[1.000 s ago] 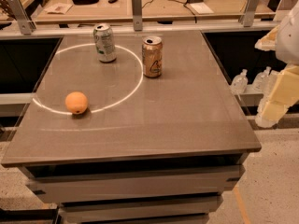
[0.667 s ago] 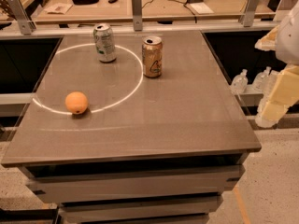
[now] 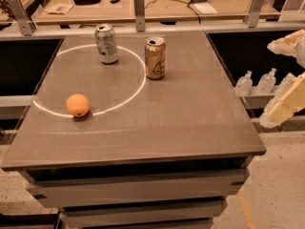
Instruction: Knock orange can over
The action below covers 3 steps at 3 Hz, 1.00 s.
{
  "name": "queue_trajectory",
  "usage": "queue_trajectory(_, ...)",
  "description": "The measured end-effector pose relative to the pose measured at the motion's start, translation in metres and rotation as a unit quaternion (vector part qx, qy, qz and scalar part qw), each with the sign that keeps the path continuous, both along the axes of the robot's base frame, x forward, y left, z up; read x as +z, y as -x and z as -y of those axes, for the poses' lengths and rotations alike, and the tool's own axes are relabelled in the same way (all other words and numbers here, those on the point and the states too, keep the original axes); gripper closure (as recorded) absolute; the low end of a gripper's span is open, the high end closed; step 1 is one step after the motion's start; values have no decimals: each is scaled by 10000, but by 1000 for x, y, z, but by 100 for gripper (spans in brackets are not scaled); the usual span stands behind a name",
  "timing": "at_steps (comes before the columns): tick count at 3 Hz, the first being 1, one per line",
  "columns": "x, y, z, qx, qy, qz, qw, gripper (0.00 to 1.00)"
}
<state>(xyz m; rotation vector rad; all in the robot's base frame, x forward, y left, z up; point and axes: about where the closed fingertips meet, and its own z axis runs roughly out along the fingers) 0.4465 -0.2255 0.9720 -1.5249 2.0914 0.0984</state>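
Note:
The orange can (image 3: 155,57) stands upright on the grey-brown table (image 3: 181,123), towards the back and a little right of the middle. It has a tan-gold body, a silver top and a dark triangular mark on its side. My gripper (image 3: 285,108) shows as cream-coloured parts at the right edge of the view. It is off the table's right side, well to the right of the can and nearer the front, and touches nothing.
A silver-green can (image 3: 106,44) stands upright at the back left. A round orange fruit (image 3: 77,105) lies at the left. A bright ring of light (image 3: 138,87) crosses the tabletop. A cluttered bench (image 3: 162,4) is behind, and bottles (image 3: 244,83) stand on a shelf to the right.

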Motion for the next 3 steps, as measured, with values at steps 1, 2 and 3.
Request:
queue_trajectory(1, -2, -4, 2, -32, -851, 156, 9962, 0)
queue_trajectory(2, -11, -13, 6, -76, -1818, 271, 9829, 0)
queue_trajectory(3, -27, -31, 8, -95, -2458, 257, 9689, 0)
